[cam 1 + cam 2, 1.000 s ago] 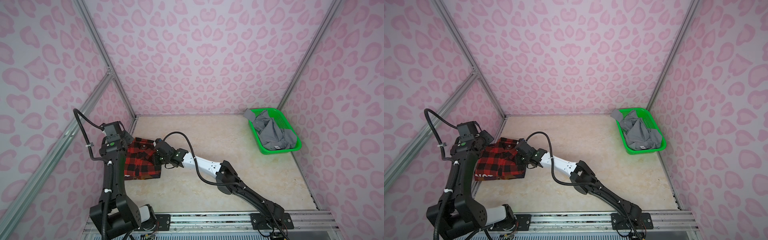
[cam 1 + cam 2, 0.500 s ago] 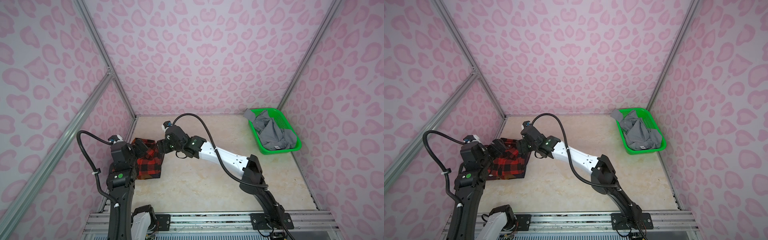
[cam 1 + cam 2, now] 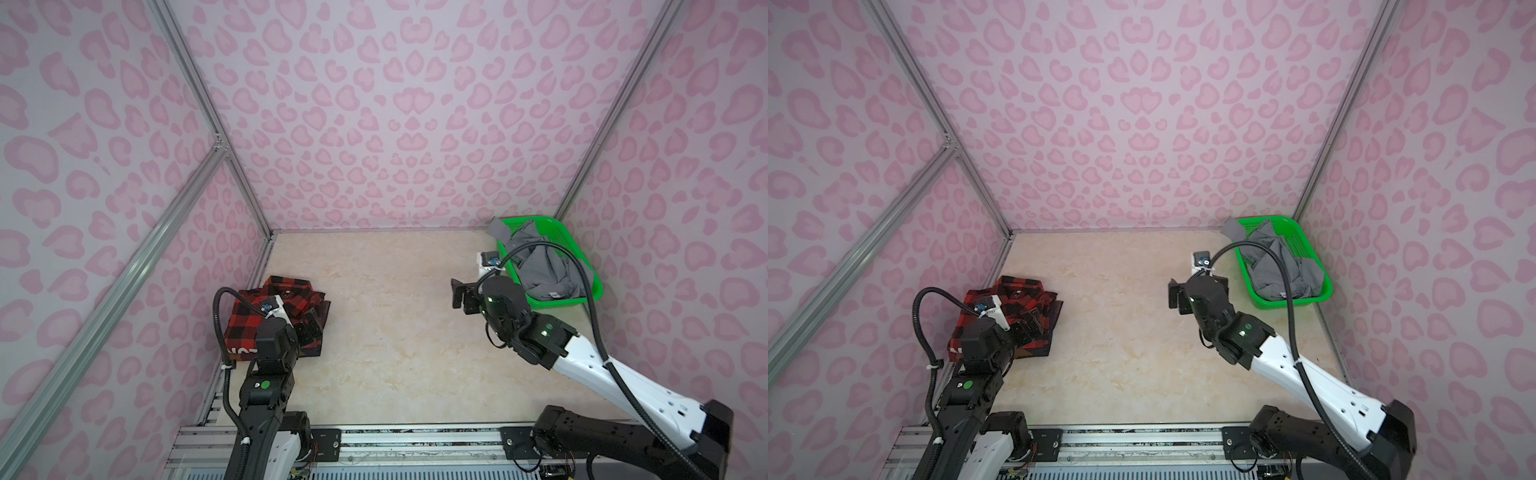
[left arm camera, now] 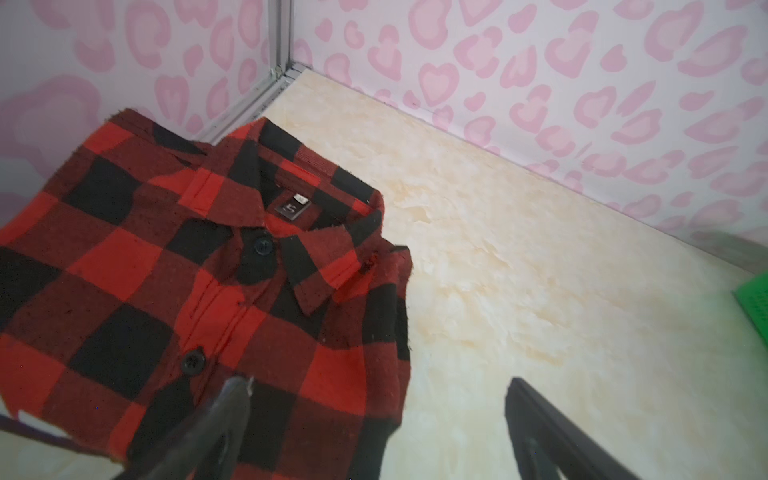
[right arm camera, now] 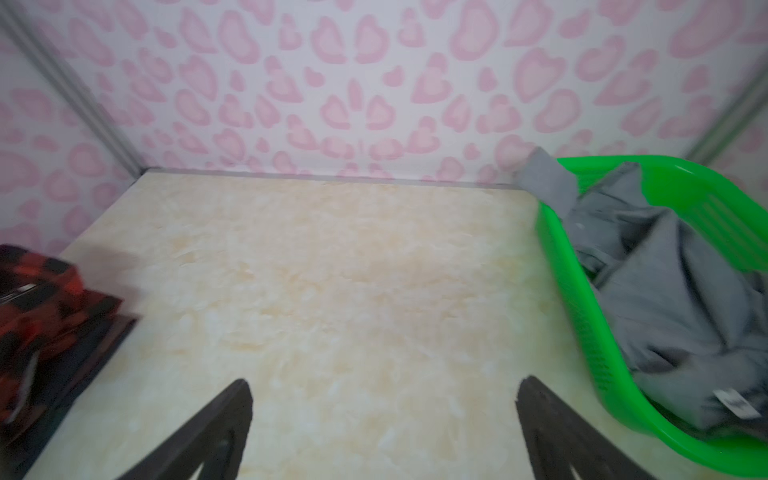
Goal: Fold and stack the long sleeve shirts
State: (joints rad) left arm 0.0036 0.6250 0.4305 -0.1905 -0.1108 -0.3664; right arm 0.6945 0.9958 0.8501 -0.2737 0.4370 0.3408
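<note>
A folded red-and-black flannel (image 3: 291, 297) (image 3: 1013, 297) (image 4: 199, 291) lies at the left wall, collar up. It rests on a dark folded shirt whose edge (image 5: 99, 336) sticks out. My left gripper (image 3: 309, 328) (image 3: 1030, 322) (image 4: 377, 382) hangs open over the flannel's near right corner, holding nothing. A crumpled grey shirt (image 3: 540, 270) (image 3: 1283, 266) (image 5: 673, 299) fills the green basket (image 3: 557, 301) (image 3: 1296, 301) (image 5: 582, 311) at the back right. My right gripper (image 3: 463, 293) (image 3: 1177, 297) (image 5: 384, 382) is open and empty above bare table, just left of the basket.
Pink patterned walls with metal frame posts close the table on three sides. A grey sleeve (image 3: 496, 228) hangs over the basket's far corner. The beige table top (image 3: 395, 316) stretches between the flannel and the basket.
My right arm has swung from the flannel across the table to beside the basket, opening on the way. My left gripper has let go, opened wide and drawn back toward the near edge.
</note>
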